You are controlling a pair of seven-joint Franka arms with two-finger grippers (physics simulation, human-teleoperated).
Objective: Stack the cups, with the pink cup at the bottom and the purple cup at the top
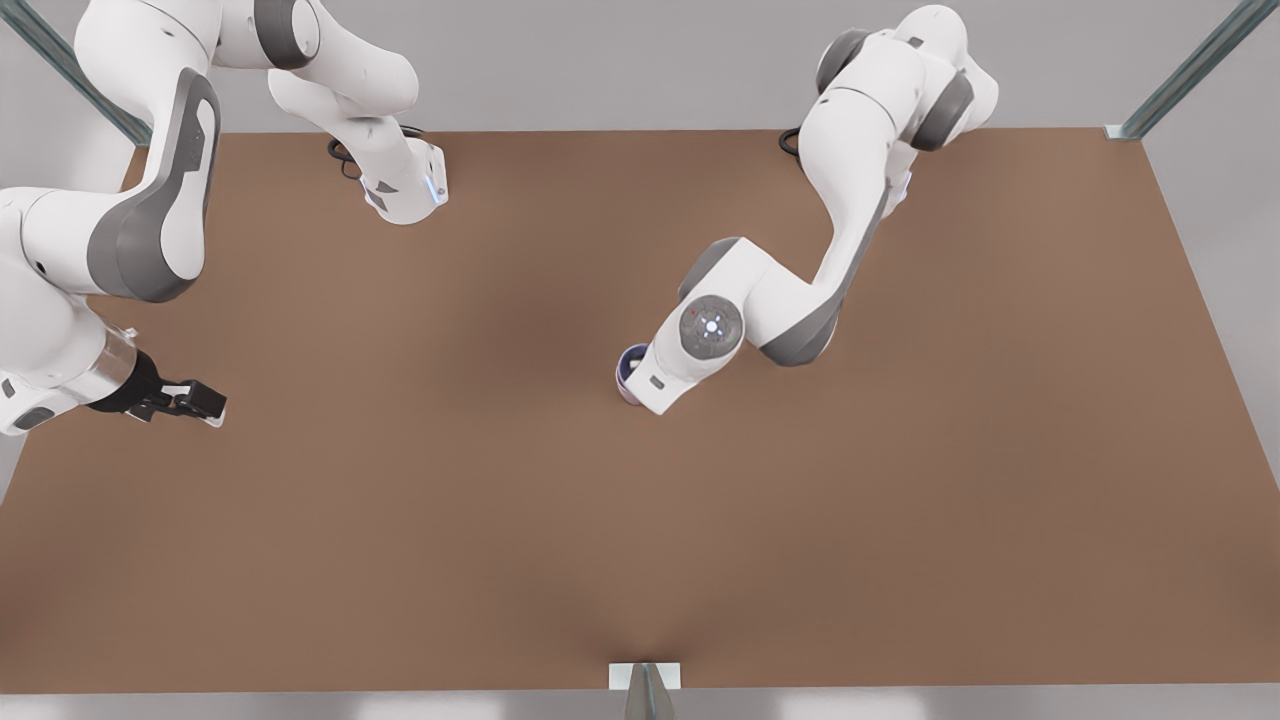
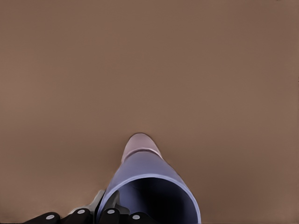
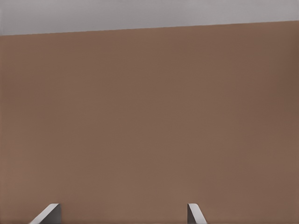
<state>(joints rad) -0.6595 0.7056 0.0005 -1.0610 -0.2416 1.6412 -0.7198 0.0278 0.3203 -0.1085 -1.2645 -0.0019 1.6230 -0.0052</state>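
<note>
Purple cup (image 2: 149, 186), nested in pink cup (image 2: 139, 142), beside left end effector (image 1: 640, 385), grip unclear; right end effector (image 3: 124, 212) wide.

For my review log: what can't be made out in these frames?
- Pink cup: left wrist view, mostly hidden behind the purple cup.
- Both cups, front view: largely covered by the left arm's wrist.
- Left pincer: cut off by the picture's edge; grip unclear.
- Right pincer waits open, apart.

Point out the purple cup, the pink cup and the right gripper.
purple cup (image 2: 154, 179): left wrist view, outer wall.
pink cup (image 2: 139, 141): left wrist view, base end.
right gripper (image 1: 188, 402): front view, between fingertips.
</note>
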